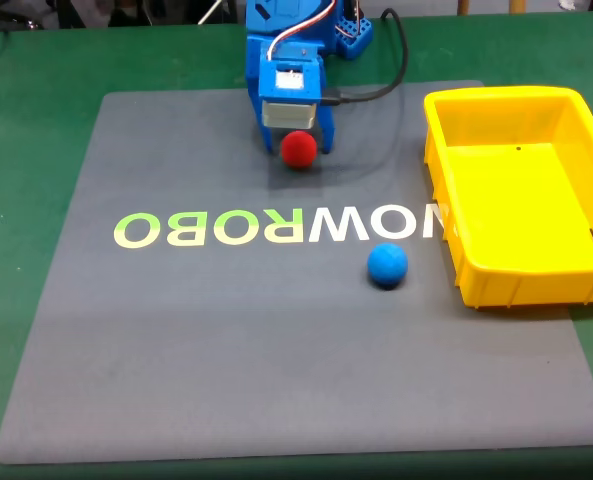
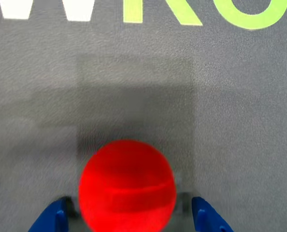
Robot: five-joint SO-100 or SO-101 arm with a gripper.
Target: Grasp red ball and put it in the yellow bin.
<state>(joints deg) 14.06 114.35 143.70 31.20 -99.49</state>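
The red ball (image 1: pixel 298 149) rests on the grey mat at the back, just under the blue arm. My gripper (image 1: pixel 298 143) stands over it. In the wrist view the red ball (image 2: pixel 128 186) sits between the two blue fingertips (image 2: pixel 53 220), with a narrow gap showing on each side, so my gripper (image 2: pixel 131 216) is open around the ball without clamping it. The yellow bin (image 1: pixel 446 190) lies on the right of the fixed view, empty, with its near left corner on the mat.
A blue ball (image 1: pixel 387 265) sits on the mat near the bin's front left corner. The grey mat (image 1: pixel 226 340) bears large white and green letters and lies on a green table. A black cable (image 1: pixel 391 70) loops out to the right of the arm.
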